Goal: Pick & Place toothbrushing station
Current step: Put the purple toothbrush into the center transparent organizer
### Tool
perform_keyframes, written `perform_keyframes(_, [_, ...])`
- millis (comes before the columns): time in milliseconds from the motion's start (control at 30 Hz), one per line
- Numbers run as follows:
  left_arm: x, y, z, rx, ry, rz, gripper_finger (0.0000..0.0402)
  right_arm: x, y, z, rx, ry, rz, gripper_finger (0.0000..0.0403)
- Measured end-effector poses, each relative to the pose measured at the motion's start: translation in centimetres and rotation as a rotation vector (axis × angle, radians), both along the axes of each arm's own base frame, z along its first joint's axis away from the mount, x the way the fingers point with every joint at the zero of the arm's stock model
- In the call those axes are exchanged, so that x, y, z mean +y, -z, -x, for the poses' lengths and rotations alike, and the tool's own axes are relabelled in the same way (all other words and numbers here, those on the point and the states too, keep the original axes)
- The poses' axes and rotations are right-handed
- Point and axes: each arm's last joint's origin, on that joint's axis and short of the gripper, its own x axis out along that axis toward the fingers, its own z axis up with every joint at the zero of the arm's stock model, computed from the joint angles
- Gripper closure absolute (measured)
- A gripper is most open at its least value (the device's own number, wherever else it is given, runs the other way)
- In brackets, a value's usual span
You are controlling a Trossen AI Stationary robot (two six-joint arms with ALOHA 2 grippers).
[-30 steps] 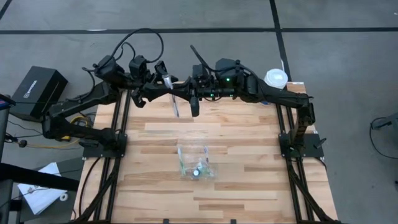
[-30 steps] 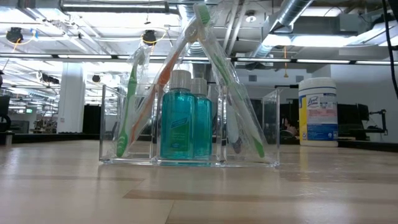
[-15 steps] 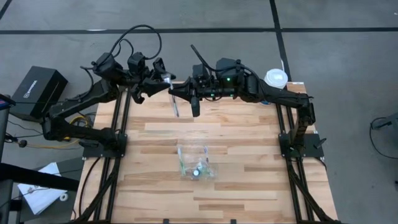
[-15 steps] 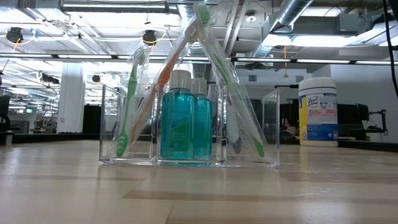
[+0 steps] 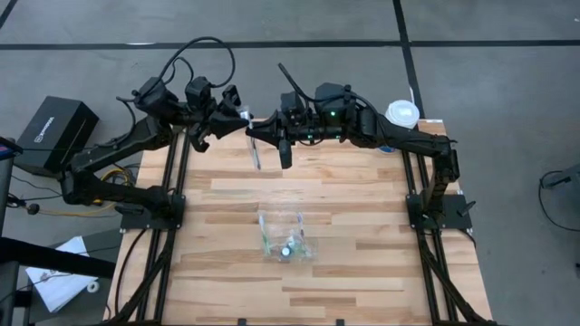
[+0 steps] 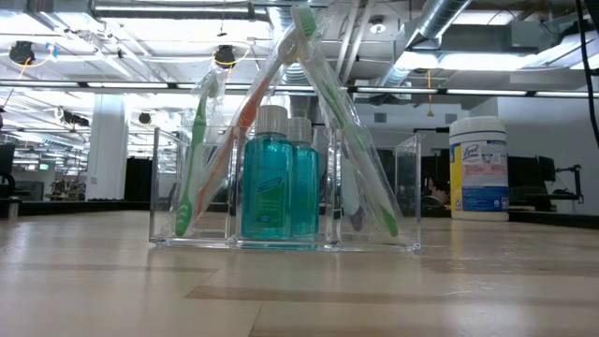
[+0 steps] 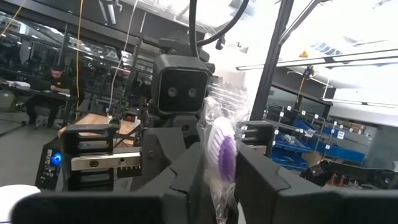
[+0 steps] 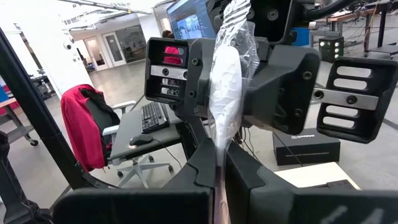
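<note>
A toothbrush [image 5: 253, 145] in a crinkled clear wrapper stands upright in the air over the table's far edge, between my two grippers. My right gripper [image 8: 220, 177] is shut on it below the head. My left gripper [image 7: 221, 186] faces the right one, with its fingers closed in on the wrapped purple-bristled head [image 7: 225, 149]. Nearer the table's middle, the clear container [image 5: 285, 237] rests on its base. It holds two teal bottles [image 6: 278, 183] and several toothbrushes [image 6: 323, 103] that lean against its walls. My left gripper has the toothbrush's wrapped head [image 7: 219, 134] between its two fingers [image 7: 180, 180], which lie against the wrapper on both sides. It comes in about level from the table's left. My right gripper pinches the wrapped handle just under the head [image 8: 219, 163] between its two fingers [image 8: 205, 165], level from the table's right and across the brush. The brush is upright and clear of the table, its lower end [image 5: 256, 165] hanging free.
A white tub [image 6: 478, 168] with a blue-and-yellow label stands at the far right corner [image 5: 401, 114]. A black box [image 5: 56, 134] sits on the floor to the left. Bare wooden tabletop [image 5: 344, 272] lies around the container.
My left gripper has edged toward the right gripper, and its fingers have drawn together about the toothbrush's head. The right gripper and the toothbrush have kept still. The container has not moved.
</note>
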Motion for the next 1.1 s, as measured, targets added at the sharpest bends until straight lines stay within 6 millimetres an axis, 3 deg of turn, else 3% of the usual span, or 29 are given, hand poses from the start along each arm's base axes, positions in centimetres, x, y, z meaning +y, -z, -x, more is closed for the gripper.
perform_keyframes(200, [0.0, 0.0, 0.0, -0.001, -0.001, -0.001, 0.0368, 0.0, 0.0, 0.0, -0.005, -0.002, 0.001, 0.0402])
perform_keyframes(567, [0.0, 0.0, 0.0, -0.003, -0.01, -0.004, 0.0368, 0.0, -0.1, 0.0, -0.012, -0.006, 0.012, 0.0395])
perform_keyframes(900, [0.2, 0.0, 0.0, -0.005, -0.024, 0.0, 0.0368, 0.2, -1.5, 0.8, -0.04, -0.012, 0.015, 0.0264])
perform_keyframes(1100, [0.8, 0.4, 0.2, 0.026, -0.016, -0.003, 0.0368, 0.4, -3.7, 2.7, -0.014, 0.005, 0.081, 0.0181])
